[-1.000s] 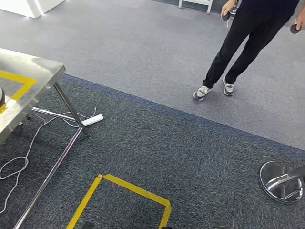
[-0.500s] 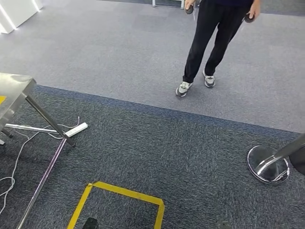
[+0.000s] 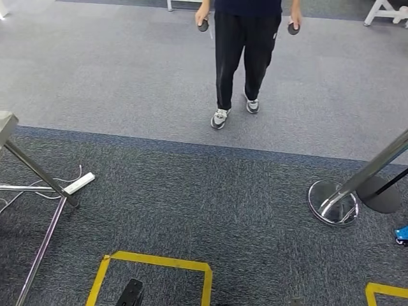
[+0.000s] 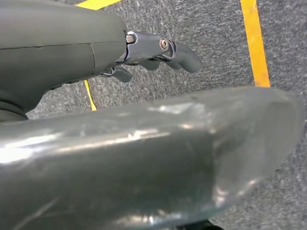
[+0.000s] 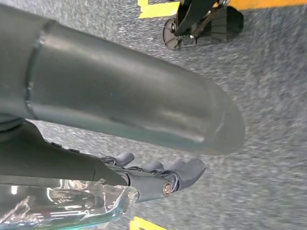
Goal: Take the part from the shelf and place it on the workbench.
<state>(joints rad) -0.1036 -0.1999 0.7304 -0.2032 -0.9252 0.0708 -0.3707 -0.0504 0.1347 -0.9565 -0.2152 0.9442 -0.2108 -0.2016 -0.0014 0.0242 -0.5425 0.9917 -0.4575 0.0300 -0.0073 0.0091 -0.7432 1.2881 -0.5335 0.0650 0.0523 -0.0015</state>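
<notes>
No part is in sight, and only a blue foot of the shelf shows at the right edge of the head view. A corner of the steel workbench (image 3: pixel 6 124) shows at the far left of the head view. My left hand (image 4: pixel 159 50) hangs over the carpet with its fingers stretched out and nothing in them. My right hand (image 5: pixel 159 177) also hangs over the carpet, fingers straight, and bare floor shows between thumb and fingers. A clear plastic piece (image 5: pixel 65 206) lies along the outer side of the right hand's fingers; I cannot tell what it is.
A person (image 3: pixel 245 51) stands ahead on the lighter carpet with a dark round controller in each hand. A chrome stanchion base (image 3: pixel 333 203) stands at the right. Workbench legs (image 3: pixel 38 171), a power strip (image 3: pixel 79 183) and cables lie left. Yellow tape (image 3: pixel 153 261) marks the floor near me.
The whole picture has slid left, so the camera has turned right. The workbench has almost left the view. The person now faces me.
</notes>
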